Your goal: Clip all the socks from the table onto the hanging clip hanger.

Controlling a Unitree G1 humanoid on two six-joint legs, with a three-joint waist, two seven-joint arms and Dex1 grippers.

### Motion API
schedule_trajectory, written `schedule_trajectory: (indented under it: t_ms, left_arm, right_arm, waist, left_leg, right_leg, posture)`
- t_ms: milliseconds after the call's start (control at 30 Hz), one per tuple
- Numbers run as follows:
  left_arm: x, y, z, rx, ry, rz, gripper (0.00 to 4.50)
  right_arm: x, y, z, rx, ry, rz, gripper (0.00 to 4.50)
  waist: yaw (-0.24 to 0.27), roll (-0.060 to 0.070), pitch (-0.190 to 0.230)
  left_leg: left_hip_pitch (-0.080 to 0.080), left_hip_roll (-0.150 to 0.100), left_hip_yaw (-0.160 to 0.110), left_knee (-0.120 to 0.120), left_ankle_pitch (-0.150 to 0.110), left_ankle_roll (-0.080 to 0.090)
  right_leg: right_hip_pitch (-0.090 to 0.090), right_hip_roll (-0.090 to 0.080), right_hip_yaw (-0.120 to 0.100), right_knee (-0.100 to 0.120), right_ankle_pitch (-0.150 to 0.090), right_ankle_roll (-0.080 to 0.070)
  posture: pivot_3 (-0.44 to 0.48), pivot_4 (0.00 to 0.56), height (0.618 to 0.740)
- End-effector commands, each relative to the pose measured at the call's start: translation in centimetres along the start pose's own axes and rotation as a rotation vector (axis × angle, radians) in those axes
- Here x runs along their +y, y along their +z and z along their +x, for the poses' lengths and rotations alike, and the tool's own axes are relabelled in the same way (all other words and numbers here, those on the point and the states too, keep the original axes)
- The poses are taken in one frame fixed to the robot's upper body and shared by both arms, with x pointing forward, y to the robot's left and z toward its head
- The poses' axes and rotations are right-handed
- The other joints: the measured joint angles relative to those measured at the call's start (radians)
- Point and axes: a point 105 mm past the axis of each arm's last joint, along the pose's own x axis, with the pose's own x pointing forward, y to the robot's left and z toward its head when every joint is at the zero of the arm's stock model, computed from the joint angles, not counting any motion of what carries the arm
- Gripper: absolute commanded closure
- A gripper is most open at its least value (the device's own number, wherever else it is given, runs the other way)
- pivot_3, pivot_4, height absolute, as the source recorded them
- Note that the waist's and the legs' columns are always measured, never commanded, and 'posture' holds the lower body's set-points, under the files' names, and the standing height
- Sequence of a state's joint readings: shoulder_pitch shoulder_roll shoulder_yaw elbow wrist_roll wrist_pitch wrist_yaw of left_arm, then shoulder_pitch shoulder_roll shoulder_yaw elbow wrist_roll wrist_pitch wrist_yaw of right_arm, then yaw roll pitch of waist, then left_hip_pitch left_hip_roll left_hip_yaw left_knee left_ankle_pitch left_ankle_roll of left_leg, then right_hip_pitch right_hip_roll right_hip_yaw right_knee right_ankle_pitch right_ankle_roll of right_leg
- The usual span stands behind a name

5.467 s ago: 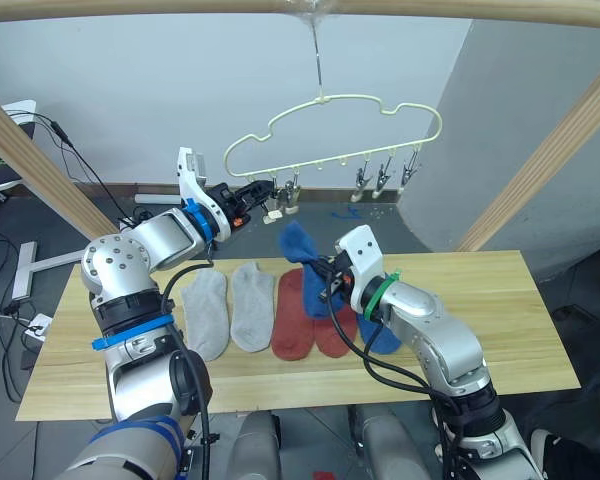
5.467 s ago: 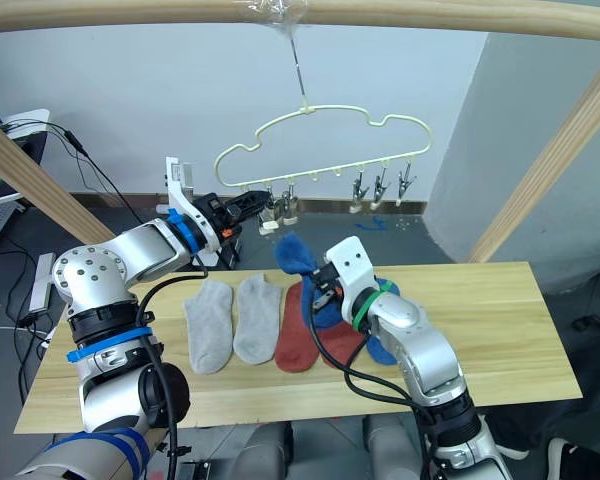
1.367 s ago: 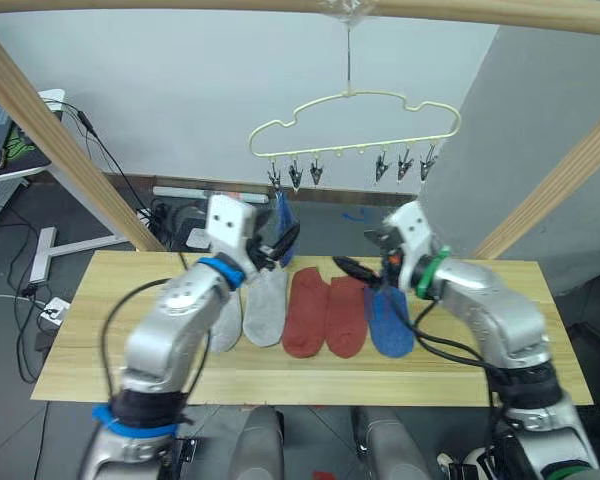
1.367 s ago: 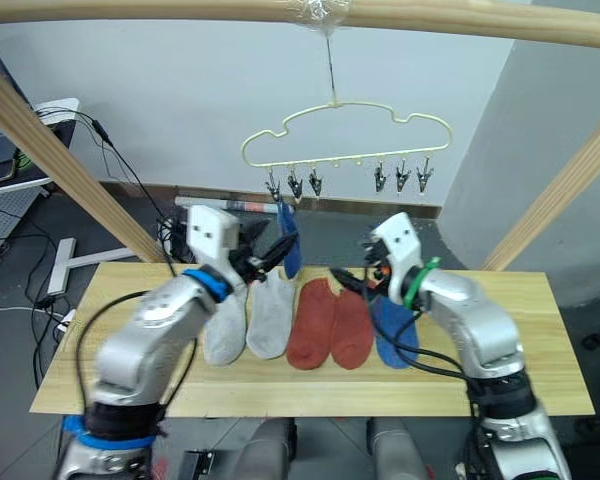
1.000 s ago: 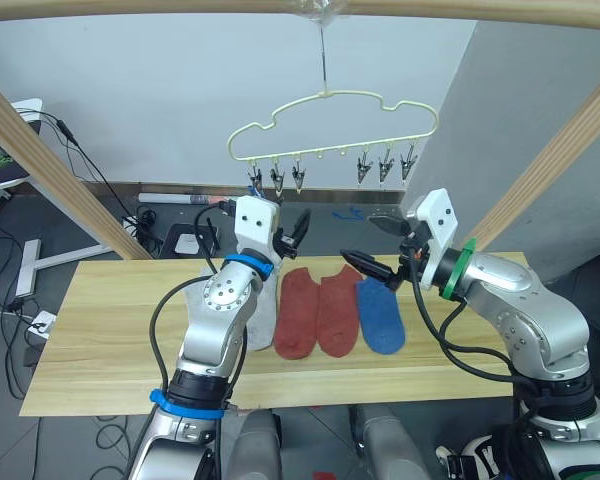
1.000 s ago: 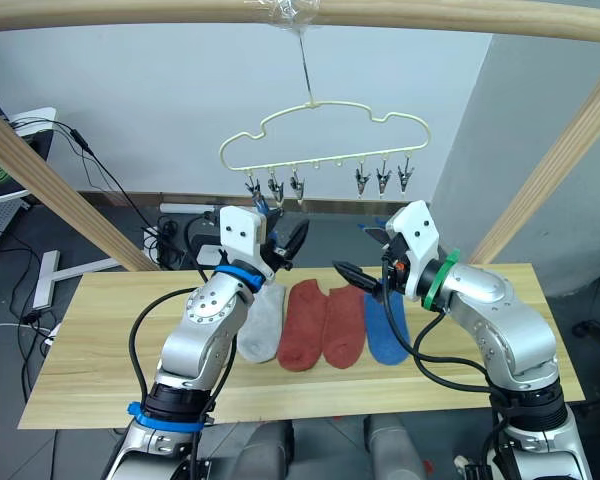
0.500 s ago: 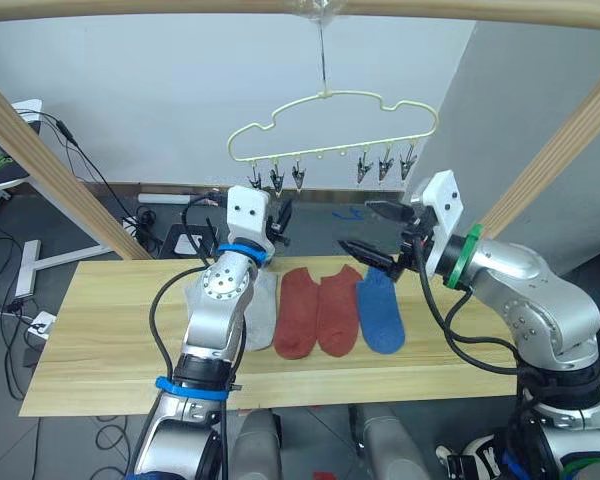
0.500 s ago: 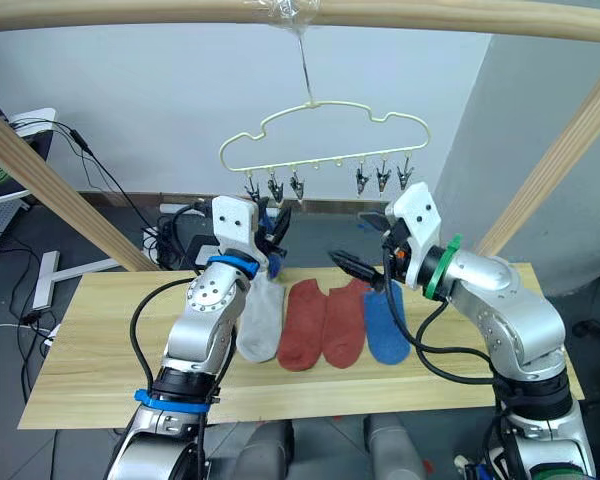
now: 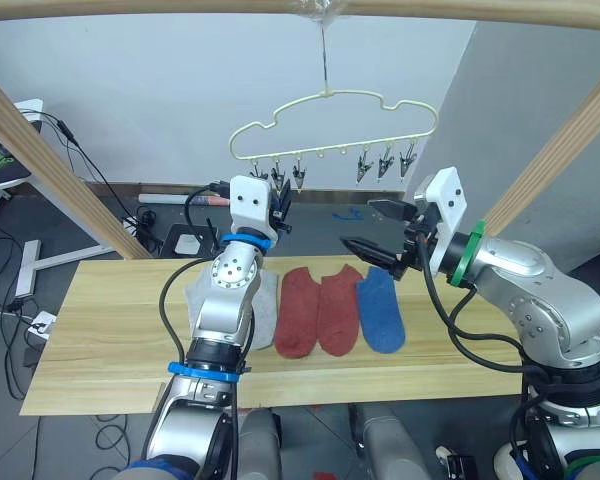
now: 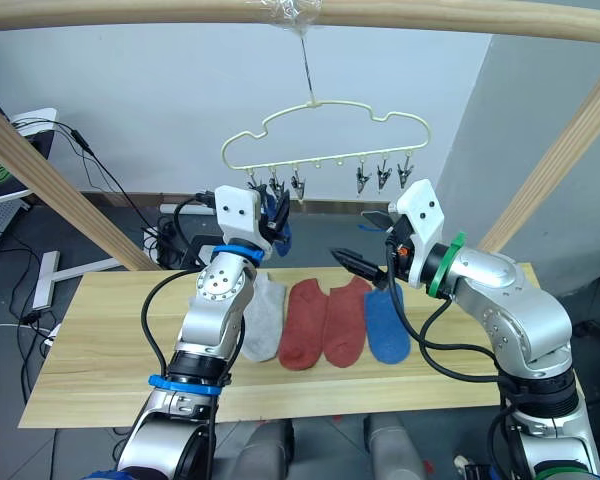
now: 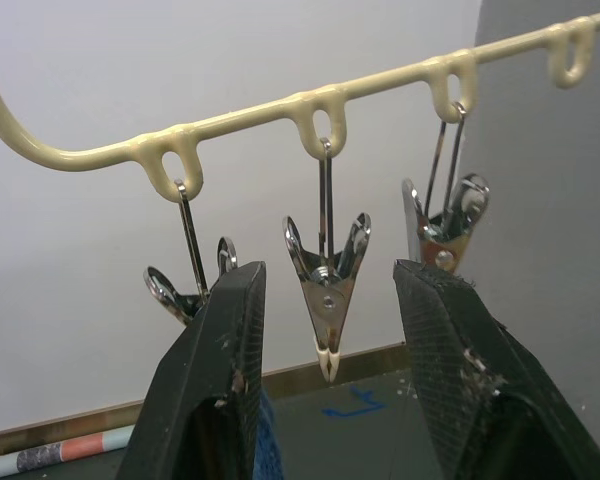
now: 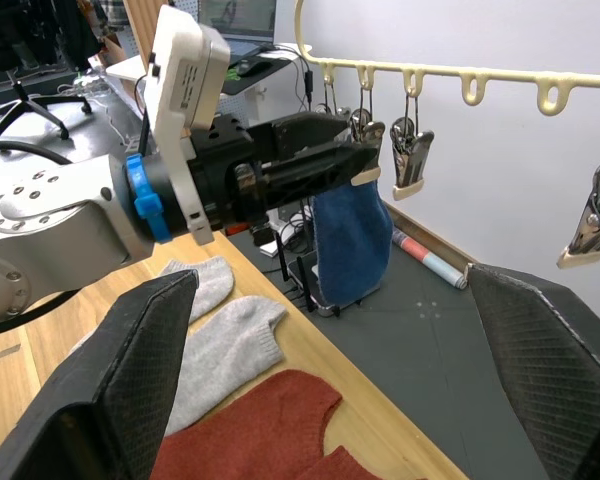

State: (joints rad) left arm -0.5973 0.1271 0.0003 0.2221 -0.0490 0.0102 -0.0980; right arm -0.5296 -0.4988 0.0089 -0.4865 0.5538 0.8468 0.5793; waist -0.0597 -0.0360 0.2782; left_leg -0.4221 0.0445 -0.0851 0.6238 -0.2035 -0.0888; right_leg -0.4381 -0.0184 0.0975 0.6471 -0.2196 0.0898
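Socks: one blue sock (image 12: 352,245) hangs on the clip hanger (image 9: 332,125), five wait on the surface (image 9: 110,345).
Left claw (image 11: 325,385) gapes, empty, around a middle clip (image 11: 326,290); right claw (image 9: 372,230) hovers wide open, holding nothing. Next, I'd say, the left claw closes on the clip.

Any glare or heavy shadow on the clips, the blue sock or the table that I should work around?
Left wrist view: the clips stand dark-edged against the bright wall, with small glints but no masking glare; the left gripper has nearly black fingers. Right wrist view: the hanging blue sock is evenly lit. Left eye view: the table shows only soft, faint shadows.
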Motion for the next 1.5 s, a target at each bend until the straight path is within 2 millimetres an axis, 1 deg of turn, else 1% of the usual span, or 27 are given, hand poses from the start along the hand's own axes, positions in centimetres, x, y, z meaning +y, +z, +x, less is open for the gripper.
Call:
schedule_trajectory:
  t_ms: [33,367,500,700,1000,1100,1200,1267,1333,1500]
  left_arm:
    - [0.0,1.5,0.4,-0.061,0.003,0.006,2.44]
    - [0.0,2.0,0.8,-0.088,0.001,0.024,2.44]
    - [-0.3,1.9,1.1,-0.083,-0.006,0.008,2.44]
    - [-0.1,1.8,1.2,-0.082,0.002,0.016,2.44]
    - [-0.2,1.9,1.3,-0.085,0.0,0.016,2.44]
    - [-0.3,2.0,1.4,-0.09,-0.002,0.018,3.02]
    - [-0.3,2.1,1.4,-0.096,-0.005,0.02,3.91]
    - [-0.2,2.3,1.4,-0.1,-0.002,0.021,4.29]
    - [-0.2,2.3,1.4,-0.102,-0.002,0.021,4.4]
    - [-0.3,2.3,1.4,-0.102,-0.005,0.021,4.4]
  right_arm:
    - [0.4,1.8,-0.6,-0.053,0.002,-0.043,0.0]
    - [0.5,2.0,-0.6,-0.053,0.005,-0.043,0.0]
    - [0.5,2.0,-0.6,-0.049,0.001,-0.039,0.0]
    - [0.5,2.1,-0.6,-0.05,-0.001,-0.036,0.0]
    - [-0.1,2.1,-0.7,-0.047,-0.026,-0.016,0.0]
    - [-0.3,2.1,-0.7,-0.047,-0.04,-0.009,0.0]
    - [-0.2,2.1,-0.6,-0.046,-0.036,-0.009,0.0]
    - [-0.2,2.1,-0.6,-0.048,-0.035,-0.006,0.0]
    - [-0.2,2.1,-0.6,-0.047,-0.034,-0.006,0.0]
    - [-0.2,2.0,-0.6,-0.043,-0.031,-0.005,0.0]
  waist:
    - [0.0,0.0,0.0]
    - [0.0,0.0,0.0]
    - [0.0,0.0,0.0]
    - [-0.001,0.0,0.0]
    - [-0.002,0.0,0.0]
    - [-0.002,0.0,0.0]
    - [-0.002,0.0,0.0]
    - [-0.002,0.0,0.0]
    - [-0.002,0.0,0.0]
    - [-0.002,0.0,0.0]
  left_leg:
    - [0.0,0.0,0.0,0.0,0.0,0.0]
    - [-0.001,0.0,0.0,0.002,0.0,0.0]
    - [-0.001,0.0,0.0,0.002,0.0,0.0]
    - [-0.001,0.0,0.0,0.003,0.0,0.0]
    - [-0.001,0.0,0.0,0.003,0.0,0.0]
    - [-0.001,0.0,0.0,0.004,0.0,0.0]
    - [-0.001,0.0,0.0,0.004,0.0,0.0]
    - [-0.001,0.0,0.0,0.004,0.0,0.0]
    - [-0.001,0.0,0.0,0.004,0.0,0.0]
    - [-0.001,0.0,0.0,0.004,0.0,0.0]
  right_leg:
    - [0.0,0.0,0.0,0.0,0.0,0.001]
    - [0.0,0.0,0.0,0.0,0.001,0.002]
    - [0.0,0.0,0.0,0.0,0.001,0.002]
    - [0.0,0.0,0.0,0.0,0.001,0.001]
    - [0.0,0.0,0.0,0.0,0.003,-0.001]
    - [0.0,0.0,0.0,0.0,0.003,-0.001]
    - [0.0,0.0,0.0,0.0,0.003,-0.001]
    - [0.0,0.0,0.0,0.0,0.003,-0.001]
    - [0.0,0.0,0.0,0.0,0.003,-0.001]
    - [0.0,0.0,0.0,0.0,0.003,-0.001]
  posture:
    - [-0.106,0.23,0.74]
    - [-0.108,0.223,0.74]
    - [-0.11,0.226,0.74]
    - [-0.11,0.226,0.74]
    - [-0.116,0.233,0.74]
    - [-0.116,0.233,0.74]
    - [-0.116,0.233,0.74]
    - [-0.113,0.235,0.74]
    - [-0.11,0.235,0.74]
    - [-0.11,0.235,0.74]
